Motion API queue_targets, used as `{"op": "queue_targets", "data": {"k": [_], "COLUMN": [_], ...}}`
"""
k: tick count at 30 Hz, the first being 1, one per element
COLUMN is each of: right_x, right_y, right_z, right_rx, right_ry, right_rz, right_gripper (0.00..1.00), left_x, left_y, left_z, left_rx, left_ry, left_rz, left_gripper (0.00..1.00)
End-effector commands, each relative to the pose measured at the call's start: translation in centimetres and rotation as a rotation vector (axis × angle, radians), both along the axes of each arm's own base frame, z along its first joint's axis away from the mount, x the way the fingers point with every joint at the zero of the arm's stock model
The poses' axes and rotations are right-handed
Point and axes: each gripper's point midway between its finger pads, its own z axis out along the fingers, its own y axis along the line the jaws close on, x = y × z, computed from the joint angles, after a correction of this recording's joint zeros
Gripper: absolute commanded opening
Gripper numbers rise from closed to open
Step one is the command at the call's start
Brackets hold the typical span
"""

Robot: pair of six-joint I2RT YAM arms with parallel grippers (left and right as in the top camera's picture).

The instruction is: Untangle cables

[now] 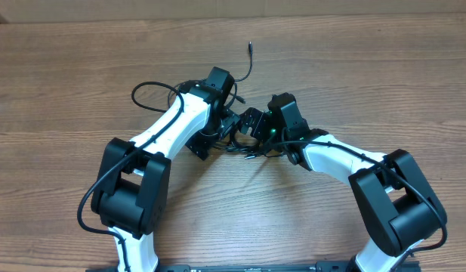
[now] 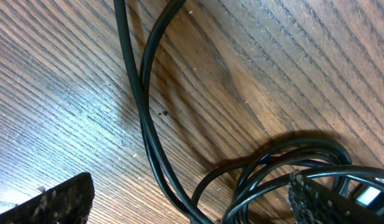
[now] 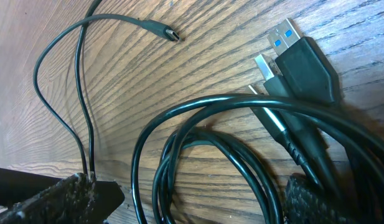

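Lying in a soft, light heap on the bench (image 1: 74, 83), the thin black cables (image 3: 210, 101) look bendy and best picked up by a loose loop near the USB plug (image 3: 304, 62), while both pairs of jaws hang wide apart over them, holding nothing, and no writing shows.

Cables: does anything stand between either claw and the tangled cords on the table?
Nothing visible does. In the wrist views, the open left claw and the open right claw each sit directly over the cables, with loops lying between the fingers on the wood table.
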Motion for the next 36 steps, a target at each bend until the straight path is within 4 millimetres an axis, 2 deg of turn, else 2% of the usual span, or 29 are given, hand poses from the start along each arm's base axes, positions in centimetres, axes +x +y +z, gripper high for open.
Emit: {"op": "queue_targets", "data": {"k": [1,25,30,36], "right_x": [-1.3,-1.3,2.1,2.3], "right_y": [-0.1,-0.1,-0.2,0.0], "right_z": [-2.2,-2.2,0.1,0.5], "right_rx": [-0.03,-0.029,-0.018,-0.007], "right_ry": [0.06,0.06,-0.107,-0.124], "right_rz": [0.011,0.011,-0.057,-0.057], "right_gripper": [1.0,1.0,1.0,1.0], "left_x": [-0.2,-0.2,-0.2,0.0], "left_y": [-1.1,-1.1,-1.1,-1.1], "left_z": [0.6,0.6,0.6,0.6], "left_rx": [-0.02,-0.02,-0.02,-0.022], "left_ry": [-0.014,-0.014,-0.014,-0.019], "left_rz": [-0.028,-0.028,-0.028,-0.028], "left_gripper": [0.99,1.0,0.99,0.99]}}
